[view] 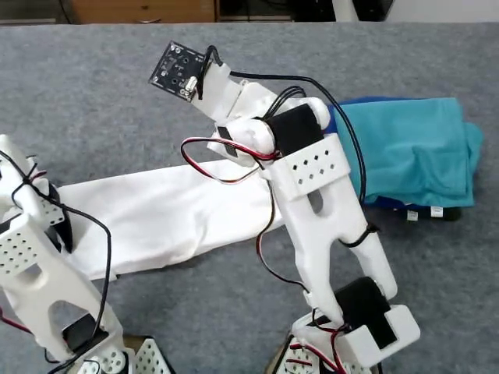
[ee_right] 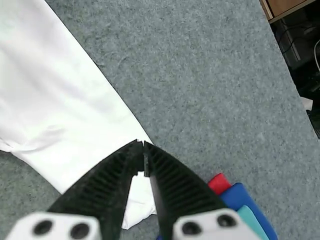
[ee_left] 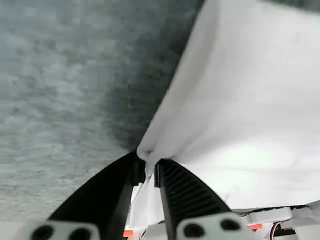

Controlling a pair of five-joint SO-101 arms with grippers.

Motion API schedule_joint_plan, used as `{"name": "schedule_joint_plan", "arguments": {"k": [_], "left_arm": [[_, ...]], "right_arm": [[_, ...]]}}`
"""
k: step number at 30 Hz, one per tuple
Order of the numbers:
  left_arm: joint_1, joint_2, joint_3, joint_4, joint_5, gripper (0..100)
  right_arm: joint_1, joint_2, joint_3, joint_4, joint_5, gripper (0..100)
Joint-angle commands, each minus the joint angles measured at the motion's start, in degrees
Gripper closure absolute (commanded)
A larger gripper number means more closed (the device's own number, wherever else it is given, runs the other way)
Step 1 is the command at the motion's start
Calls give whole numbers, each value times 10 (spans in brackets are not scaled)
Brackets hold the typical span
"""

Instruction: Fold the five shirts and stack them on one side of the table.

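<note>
So the white shirt is lying across the grey bench, folded into one long strip that runs from the near left edge up toward the middle. It sits mostly flat, with a few soft creases.

The left pincer is pinching the shirt's edge. In the left wrist view you can see a small bunch of white cloth squeezed between the black ribbed jaws, and the rest of the fabric rises up and away from that spot.

The right pincer has its tips pressed together well above the shirt's far corner, where the cloth meets bare bench. Honestly there's no cloth caught in there, and it isn't touching the corner. In the high view the right arm stretches over that end of the shirt and covers its own pincer.

The folded stack sits off on the right side of the bench. There's a teal shirt on top, a blue shirt peeking out under it, and something dark at the bottom edge. The right wrist view also catches a bit of a red shirt in that pile. The stack is close to the white shirt's end but not touching it.
</note>
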Motion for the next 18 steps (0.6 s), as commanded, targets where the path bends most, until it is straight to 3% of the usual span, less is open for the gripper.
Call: {"name": "schedule_joint_plan", "arguments": {"k": [1, 18], "left_arm": [[-46, -5, -57, 3, 1, 981], [-165, -6, -229, 4, -40, 981]], "right_arm": [[7, -26, 0, 2, -5, 997], [8, -26, 0, -1, -5, 997]]}}
